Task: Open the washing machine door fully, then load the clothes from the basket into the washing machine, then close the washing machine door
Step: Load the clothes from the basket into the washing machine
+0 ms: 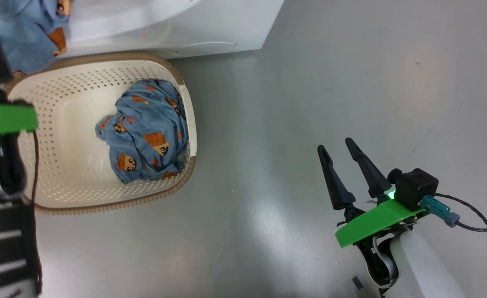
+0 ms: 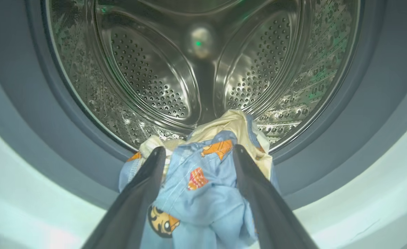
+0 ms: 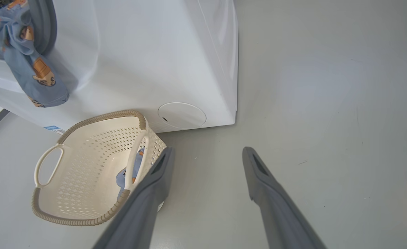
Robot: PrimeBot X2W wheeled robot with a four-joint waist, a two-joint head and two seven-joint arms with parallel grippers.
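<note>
The white washing machine [image 1: 210,25] stands at the top of the head view, and its steel drum [image 2: 196,69] lies open ahead of my left gripper [image 2: 199,149]. That gripper is open, with light-blue and cream clothes [image 2: 207,180] lying between its fingers. They are draped over the grey rubber ring [image 2: 345,138] and hang down the machine's front [image 3: 34,72]. The washing machine door is out of view. The cream basket [image 1: 61,107] sits before the machine with one blue printed piece [image 1: 148,132] inside. My right gripper [image 1: 335,145] hovers open and empty over the floor, right of the basket.
My left arm with its green bracket [image 1: 3,118] crosses the basket's left end. Bare grey floor [image 1: 351,82] stretches right of the machine and basket. A dark cable [image 1: 483,223] trails from my right wrist. A round cover [image 3: 181,115] sits low on the machine's front.
</note>
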